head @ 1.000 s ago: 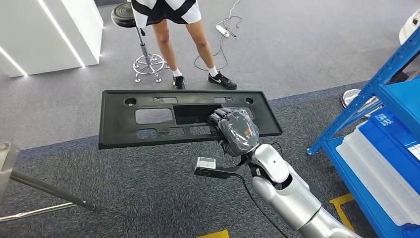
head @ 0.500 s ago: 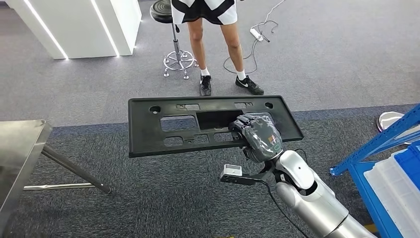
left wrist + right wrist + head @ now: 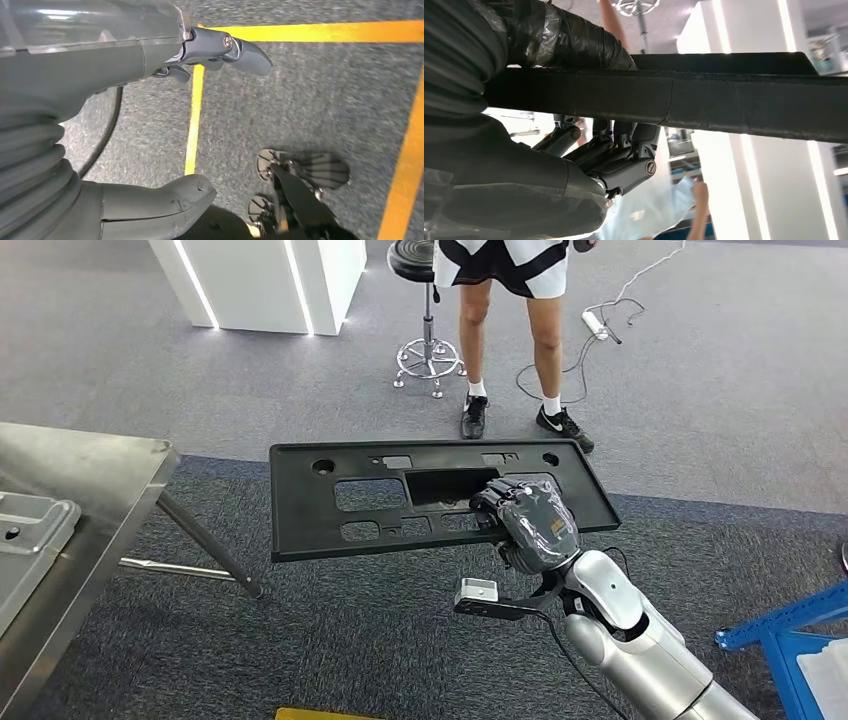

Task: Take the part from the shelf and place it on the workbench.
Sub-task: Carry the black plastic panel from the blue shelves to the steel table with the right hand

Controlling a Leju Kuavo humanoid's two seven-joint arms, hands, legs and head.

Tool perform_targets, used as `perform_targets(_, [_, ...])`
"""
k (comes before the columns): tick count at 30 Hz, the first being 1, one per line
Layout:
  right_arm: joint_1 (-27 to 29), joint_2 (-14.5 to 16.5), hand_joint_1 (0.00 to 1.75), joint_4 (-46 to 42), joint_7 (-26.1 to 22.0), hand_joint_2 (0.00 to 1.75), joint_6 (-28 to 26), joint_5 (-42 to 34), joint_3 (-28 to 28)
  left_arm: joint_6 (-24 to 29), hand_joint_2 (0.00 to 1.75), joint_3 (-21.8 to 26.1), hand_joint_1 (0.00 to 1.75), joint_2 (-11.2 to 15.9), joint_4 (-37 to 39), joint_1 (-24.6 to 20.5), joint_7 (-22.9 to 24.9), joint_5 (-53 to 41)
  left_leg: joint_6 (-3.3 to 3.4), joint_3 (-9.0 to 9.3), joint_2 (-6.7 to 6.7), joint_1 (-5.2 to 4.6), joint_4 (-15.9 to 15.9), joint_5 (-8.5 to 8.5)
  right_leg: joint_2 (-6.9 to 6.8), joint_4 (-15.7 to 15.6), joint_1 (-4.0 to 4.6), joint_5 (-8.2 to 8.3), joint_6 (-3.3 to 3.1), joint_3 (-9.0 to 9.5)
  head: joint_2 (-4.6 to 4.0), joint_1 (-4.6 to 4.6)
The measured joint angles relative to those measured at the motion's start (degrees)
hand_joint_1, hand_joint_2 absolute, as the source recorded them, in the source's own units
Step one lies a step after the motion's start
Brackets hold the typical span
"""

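The right hand [image 3: 527, 523] grips the part [image 3: 400, 498], a long flat black panel with rectangular cut-outs and small round holes, carried level in the air above the dark carpet [image 3: 300, 640]. The hand closes over the near edge of the part toward its right end; in the right wrist view the fingers [image 3: 624, 155] curl over the panel's edge [image 3: 724, 105] while the wrapped thumb lies underneath. The part touches nothing but the hand.

The worktop [image 3: 70, 500], a steel surface, stands at the left, well apart from the part; its slanted leg [image 3: 205, 545] runs down to the carpet between them. A grey tray-like piece [image 3: 25, 540] lies on the worktop at the left edge.

The left hand [image 3: 125, 65] hangs over the floor, its fingers apart and holding nothing, above yellow floor lines [image 3: 192, 135].

On the far side a person [image 3: 510, 330] stands on the lighter grey floor, beside a round stool [image 3: 425, 310] with a chrome base. A white cabinet [image 3: 270, 280] stands far left, and a cable with a power strip [image 3: 598, 320] lies far right. A corner of a blue shelf [image 3: 790, 630] shows at the near right
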Motion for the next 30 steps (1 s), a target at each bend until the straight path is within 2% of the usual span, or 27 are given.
perform_targets(1, [0.3,-0.1,1.75,0.0,-0.1,1.75,-0.3,-0.1,-0.1,0.1,1.75,0.0,0.00,0.0,0.0,0.1,0.2,0.0,0.23,0.32,-0.73,0.25,-0.5,0.23,1.21,0.6,-0.07,-0.62,0.25,-0.04,0.00,0.01])
perform_targets(2, [0.6,-0.3,1.75,0.0,-0.3,1.75,-0.7,-0.2,-0.3,0.1,1.75,0.0,0.00,0.0,0.0,0.2,0.3,0.0,0.46,0.63,-1.43,0.51,-0.9,0.46,3.00,2.4,-0.16,-1.81,0.45,-0.73,0.00,0.03])
perform_targets(3, [0.9,-0.6,1.75,0.0,-0.3,1.75,-1.0,-0.3,-0.4,0.1,1.75,0.0,0.00,0.0,0.0,0.2,0.4,0.0,0.63,0.78,-2.12,0.70,-1.1,0.59,5.04,5.5,-0.32,-3.48,0.55,-2.16,0.00,0.04])
perform_targets(4, [1.2,-0.8,1.75,0.0,-0.4,1.75,-1.2,-0.3,-0.5,0.2,1.75,0.0,0.00,0.0,0.0,0.1,0.4,-0.1,0.79,0.79,-2.85,0.77,-1.2,0.59,6.35,9.3,-0.35,-5.27,0.57,-4.18,0.00,0.05])
perform_targets(5, [1.6,-1.0,1.75,0.1,-0.4,1.75,-1.3,-0.4,-0.5,0.2,1.75,0.0,0.00,0.1,0.0,0.1,0.4,-0.1,0.87,0.77,-3.70,0.77,-1.1,0.55,6.90,12.8,-0.36,-6.55,0.64,-6.17,0.00,0.06])
perform_targets(6, [2.0,-1.2,1.75,0.2,-0.4,1.75,-1.3,-0.4,-0.5,0.2,1.75,0.0,0.00,0.1,0.0,0.1,0.4,-0.1,0.89,0.78,-4.60,0.76,-1.0,0.47,7.06,15.0,-0.36,-6.78,0.70,-7.57,0.00,0.05])
perform_targets(7, [2.2,-1.3,1.75,0.3,-0.4,1.75,-1.3,-0.4,-0.5,0.2,1.75,0.0,0.00,0.1,0.0,0.2,0.4,0.0,0.83,0.79,-5.54,0.76,-0.7,0.36,7.15,15.0,-0.38,-5.73,0.73,-7.99,0.00,0.05])
perform_targets(8, [2.4,-1.3,1.75,0.3,-0.4,1.75,-1.3,-0.4,-0.5,0.2,1.75,0.0,0.00,0.1,0.0,0.2,0.4,0.0,0.71,0.82,-6.45,0.80,-0.5,0.19,7.36,12.7,-0.44,-3.65,0.72,-7.30,0.00,0.05])
perform_targets(9, [2.4,-1.4,1.75,0.3,-0.4,1.75,-1.3,-0.4,-0.6,0.2,1.75,0.0,0.00,0.0,0.0,0.2,0.4,0.0,0.54,0.84,-7.30,0.86,-0.1,-0.08,8.00,8.9,-0.57,-1.25,0.69,-5.86,0.00,0.05])
perform_targets(10, [2.5,-1.4,1.75,0.3,-0.4,1.75,-1.3,-0.4,-0.6,0.2,1.75,0.0,0.00,0.0,0.0,0.2,0.4,0.0,0.30,0.73,-8.08,0.84,0.4,-0.36,9.18,5.3,-0.70,0.38,0.67,-4.35,-0.01,0.06])
perform_targets(11, [2.5,-1.5,1.75,0.3,-0.4,1.75,-1.3,-0.4,-0.7,0.2,1.75,0.0,0.00,0.0,0.0,0.2,0.5,0.0,0.05,0.52,-8.83,0.87,0.8,-0.58,10.19,2.7,-0.82,1.31,0.66,-3.21,-0.01,0.05])
perform_targets(12, [2.5,-1.5,1.75,0.3,-0.4,1.75,-1.4,-0.4,-0.8,0.2,1.75,0.0,0.00,0.0,0.0,0.2,0.5,-0.1,-0.24,0.28,-9.46,0.93,1.1,-0.71,10.91,1.3,-0.83,1.48,0.61,-2.63,-0.01,0.05])
perform_targets(13, [2.6,-1.6,1.75,0.3,-0.4,1.75,-1.4,-0.4,-0.9,0.2,1.75,0.0,0.00,0.0,0.0,0.2,0.5,-0.1,-0.55,0.03,-10.07,0.99,1.2,-0.69,11.06,1.2,-0.73,1.21,0.48,-2.52,-0.01,0.05])
perform_targets(15, [2.6,-1.6,1.75,0.3,-0.4,1.75,-1.4,-0.4,-1.0,0.3,1.75,0.0,0.00,0.2,0.0,0.5,0.7,-0.1,-1.16,-0.27,-10.77,1.12,1.2,-0.68,9.84,0.9,-0.76,1.33,-0.07,-2.33,0.00,0.05])
perform_targets(16, [2.7,-1.6,1.75,0.2,-0.4,1.75,-1.5,-0.4,-1.1,0.3,1.75,0.0,0.00,0.2,0.0,0.6,0.7,-0.1,-1.45,-0.51,-9.96,1.00,1.6,-1.04,9.19,0.6,-0.89,1.37,-0.45,-2.07,0.00,-0.05])
perform_targets(17, [2.8,-1.6,1.75,0.2,-0.5,1.75,-1.5,-0.3,-1.1,0.2,1.75,0.0,0.00,0.3,0.0,0.7,0.6,-0.1,-1.76,-1.20,-8.42,0.89,3.1,-1.95,8.46,0.3,-1.02,1.41,-0.77,-1.79,0.00,-0.14])
perform_targets(19, [3.1,-1.7,1.75,0.2,-0.5,1.75,-1.7,-0.3,-1.3,0.1,1.75,0.0,0.00,0.3,0.0,0.5,0.6,-0.3,-2.34,-4.19,-4.70,0.91,9.4,-5.11,7.00,0.0,-0.93,1.29,-1.24,-1.39,0.00,-0.33])
perform_targets(20, [3.3,-1.7,1.75,0.2,-0.5,1.75,-1.7,-0.2,-1.3,0.0,1.75,0.0,0.00,0.3,0.0,0.4,0.6,-0.3,-2.56,-6.19,-3.74,1.09,13.2,-6.65,6.22,-0.1,-0.83,1.18,-1.33,-1.31,0.00,-0.33])
perform_targets(21, [3.5,-1.7,1.75,0.2,-0.5,1.75,-1.7,-0.2,-1.4,-0.1,1.75,0.0,0.00,0.3,0.0,0.4,0.7,-0.3,-2.70,-7.73,-3.33,1.25,16.1,-7.44,5.47,0.0,-0.75,1.04,-1.38,-1.22,0.00,-0.33])
perform_targets(22, [3.7,-1.7,1.75,0.2,-0.5,1.75,-1.8,-0.1,-1.4,-0.2,1.75,0.0,0.00,0.3,0.0,0.5,0.8,-0.3,-2.75,-8.33,-3.17,1.35,17.0,-7.16,4.72,0.0,-0.71,0.88,-1.38,-1.08,0.00,-0.33])
perform_targets(23, [3.8,-1.7,1.75,0.2,-0.5,1.75,-1.8,-0.1,-1.4,-0.3,1.75,0.0,0.00,0.3,0.0,0.5,0.9,-0.3,-2.69,-7.69,-3.00,1.40,15.6,-5.77,4.02,0.0,-0.67,0.70,-1.32,-0.87,0.00,-0.34])
perform_targets(24, [3.9,-1.7,1.75,0.2,-0.6,1.75,-1.8,0.0,-1.4,-0.4,1.75,0.0,0.00,0.4,0.0,0.5,1.0,-0.3,-2.48,-5.99,-2.51,1.36,12.1,-3.68,3.35,0.0,-0.64,0.49,-1.20,-0.57,0.00,-0.34])
perform_targets(26, [3.9,-1.7,1.75,0.2,-0.6,1.75,-1.9,0.0,-1.7,-0.5,1.75,0.0,0.00,0.5,0.0,0.5,1.3,-0.3,-1.68,-1.97,0.16,0.81,4.2,-0.56,2.09,-0.1,-0.46,0.04,-0.81,0.03,0.00,-0.33])
perform_targets(27, [3.9,-1.7,1.75,0.1,-0.6,1.75,-1.9,0.1,-1.9,-0.5,1.75,0.0,0.00,0.5,0.0,0.4,1.3,-0.2,-1.25,-0.83,1.14,0.46,1.9,0.02,1.52,-0.1,-0.33,-0.14,-0.53,0.23,0.00,-0.33])
perform_targets(28, [3.9,-1.8,1.75,0.2,-0.6,1.75,-1.9,0.1,-2.2,-0.5,1.75,0.0,0.00,0.6,0.0,0.4,1.4,-0.2,-0.90,-0.42,1.62,0.13,0.9,-0.03,0.91,-0.1,-0.24,-0.28,-0.24,0.37,0.00,-0.32])
perform_targets(30, [3.8,-1.8,1.75,0.1,-0.7,1.75,-1.9,0.3,-2.4,-0.8,1.75,0.0,0.00,0.6,0.0,0.4,1.7,0.0,-0.32,-0.38,0.21,0.12,0.4,0.06,-0.22,-0.4,-0.15,-0.53,0.40,0.81,0.00,-0.32])
